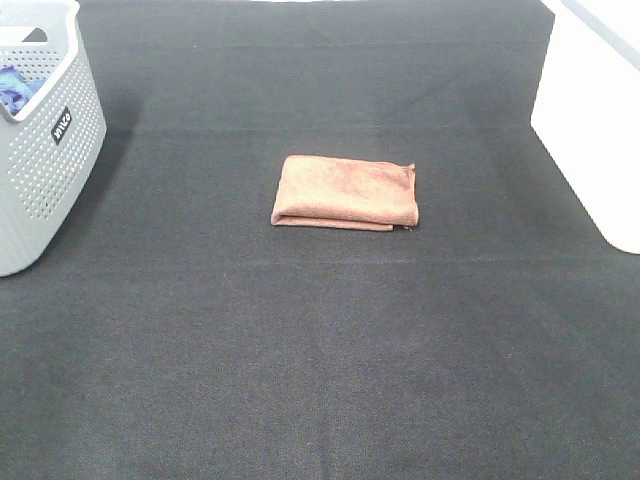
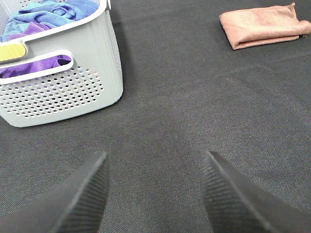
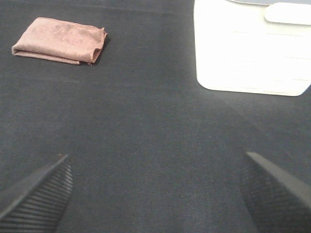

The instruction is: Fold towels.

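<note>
A reddish-brown towel [image 1: 346, 191] lies folded into a small rectangle at the middle of the dark table. It also shows in the left wrist view [image 2: 265, 24] and in the right wrist view [image 3: 59, 40]. My left gripper [image 2: 154, 187] is open and empty, high over bare cloth between the grey basket and the towel, well away from the towel. My right gripper [image 3: 155, 191] is open and empty, also far from the towel. Neither gripper shows in the exterior high view.
A grey perforated basket [image 1: 55, 165] stands at the far left and holds blue and purple cloths [image 2: 46, 14]. A white container [image 1: 590, 120] stands at the far right; it also shows in the right wrist view [image 3: 248, 53]. Dark table cloth [image 1: 320, 360] covers the surface.
</note>
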{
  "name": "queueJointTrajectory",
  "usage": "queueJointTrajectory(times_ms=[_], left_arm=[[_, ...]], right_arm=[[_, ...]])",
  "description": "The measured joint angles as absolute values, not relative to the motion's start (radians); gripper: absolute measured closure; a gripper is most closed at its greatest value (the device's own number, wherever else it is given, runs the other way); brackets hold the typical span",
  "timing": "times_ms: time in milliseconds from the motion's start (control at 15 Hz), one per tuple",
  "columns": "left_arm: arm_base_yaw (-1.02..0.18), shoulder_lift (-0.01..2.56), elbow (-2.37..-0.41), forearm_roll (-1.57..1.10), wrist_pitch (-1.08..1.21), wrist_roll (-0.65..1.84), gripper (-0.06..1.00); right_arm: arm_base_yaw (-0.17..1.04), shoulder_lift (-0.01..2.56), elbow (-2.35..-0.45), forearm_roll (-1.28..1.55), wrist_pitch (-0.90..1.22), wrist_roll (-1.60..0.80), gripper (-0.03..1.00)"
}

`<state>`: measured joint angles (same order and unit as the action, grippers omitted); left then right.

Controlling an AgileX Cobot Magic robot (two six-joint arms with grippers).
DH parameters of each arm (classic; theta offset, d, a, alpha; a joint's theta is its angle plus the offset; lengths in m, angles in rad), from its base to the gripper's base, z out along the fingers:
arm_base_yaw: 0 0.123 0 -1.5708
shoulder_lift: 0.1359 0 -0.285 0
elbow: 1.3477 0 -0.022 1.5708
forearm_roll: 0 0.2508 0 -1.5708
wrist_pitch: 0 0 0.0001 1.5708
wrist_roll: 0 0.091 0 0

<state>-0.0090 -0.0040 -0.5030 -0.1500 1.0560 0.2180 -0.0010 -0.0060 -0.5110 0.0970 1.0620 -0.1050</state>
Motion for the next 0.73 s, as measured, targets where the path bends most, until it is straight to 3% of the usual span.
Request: queueJointTrajectory(times_ms=[733], left_arm=[[-0.009, -0.004, -0.503, -0.15, 1.056, 0.218, 0.39]], right_arm=[[-0.001, -0.006, -0.511, 0.101, 1.062, -0.105, 0.09]])
